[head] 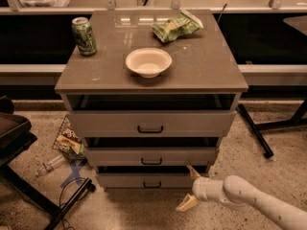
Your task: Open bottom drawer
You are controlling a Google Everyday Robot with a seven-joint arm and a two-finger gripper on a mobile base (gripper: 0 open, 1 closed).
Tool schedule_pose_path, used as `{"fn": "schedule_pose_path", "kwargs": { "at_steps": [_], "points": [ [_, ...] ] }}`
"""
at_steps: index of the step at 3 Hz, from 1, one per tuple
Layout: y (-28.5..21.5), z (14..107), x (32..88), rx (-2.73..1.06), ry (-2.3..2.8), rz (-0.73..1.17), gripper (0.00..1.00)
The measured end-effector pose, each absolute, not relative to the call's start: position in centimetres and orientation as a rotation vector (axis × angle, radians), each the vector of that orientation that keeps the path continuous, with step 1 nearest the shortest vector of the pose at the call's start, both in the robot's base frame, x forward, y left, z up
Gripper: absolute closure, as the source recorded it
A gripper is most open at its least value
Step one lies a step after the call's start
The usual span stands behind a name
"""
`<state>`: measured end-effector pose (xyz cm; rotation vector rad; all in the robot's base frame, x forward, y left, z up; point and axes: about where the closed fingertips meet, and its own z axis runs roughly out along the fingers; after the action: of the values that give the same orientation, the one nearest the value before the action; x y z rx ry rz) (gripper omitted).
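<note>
The grey cabinet has three drawers, all shut. The bottom drawer (pixel 148 180) is the lowest, with a flat grey front and a small black bar handle (pixel 152 184). My gripper (pixel 190 189) is on the white arm coming in from the lower right. It sits just right of the bottom drawer's front, near its right end, close to the floor. Its two tan fingers are spread apart, one (pixel 193 171) up by the drawer's top right corner and one (pixel 186 204) lower near the floor. It holds nothing.
On the cabinet top (pixel 211 71) stand a green can (pixel 84 35), a white bowl (pixel 148 62) and a green snack bag (pixel 176 26). A snack bag (pixel 68 140), a bottle (pixel 49 165) and blue tape lie on the floor at left. A black chair base (pixel 19 143) stands left, black legs (pixel 254 131) right.
</note>
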<state>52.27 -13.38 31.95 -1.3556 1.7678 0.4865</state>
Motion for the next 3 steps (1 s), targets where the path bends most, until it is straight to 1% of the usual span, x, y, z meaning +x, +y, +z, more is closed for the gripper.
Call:
{"fn": "schedule_pose_path", "kwargs": {
  "at_steps": [2,3],
  "points": [
    [-10.0,25.7,54.8,-1.404,1.807,0.555,0.00],
    [-8.9,23.7,55.6,-1.439,1.830,0.550,0.00]
  ]
}}
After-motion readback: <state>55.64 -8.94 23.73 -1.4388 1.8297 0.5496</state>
